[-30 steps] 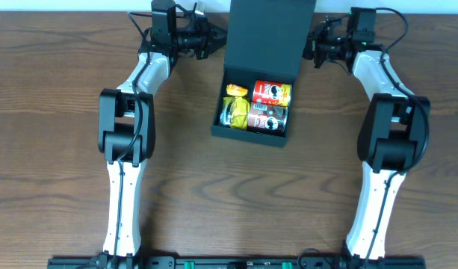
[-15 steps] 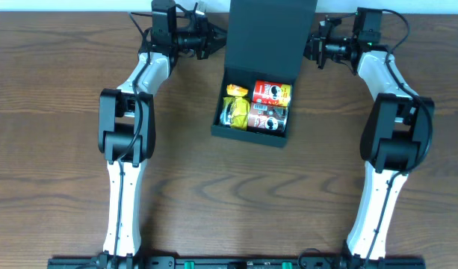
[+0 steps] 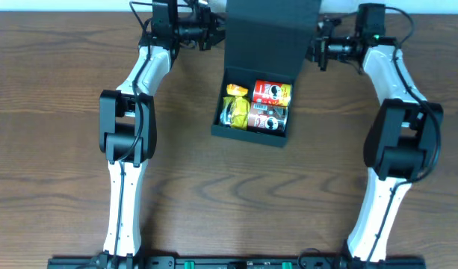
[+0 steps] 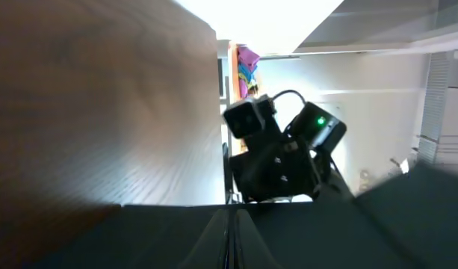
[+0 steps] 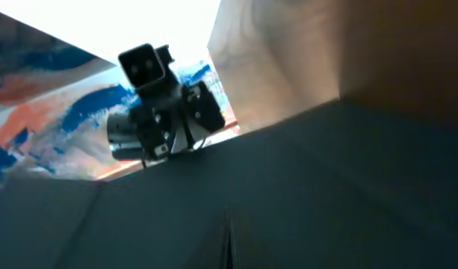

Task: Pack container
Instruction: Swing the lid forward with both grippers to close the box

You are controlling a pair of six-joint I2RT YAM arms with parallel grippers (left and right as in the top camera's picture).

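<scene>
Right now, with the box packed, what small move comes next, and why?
Probably swing the dark hinged flap lid forward over the teal-black square rigid container: red cans and yellow packets fill it, and the left end effector and right end effector sit shut at the lid's side edges.

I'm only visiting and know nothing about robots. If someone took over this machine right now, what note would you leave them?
Left tool: shut, at the left edge of the lid. I cannot tell whether it pinches the lid.
Right tool: shut, at the lid's right edge, with the same doubt.
Container: on the far middle of the table, lid open toward the far side.
Done: yellow packets and red snack cans lie inside.
Left: probably fold the lid down to close the container.
</scene>
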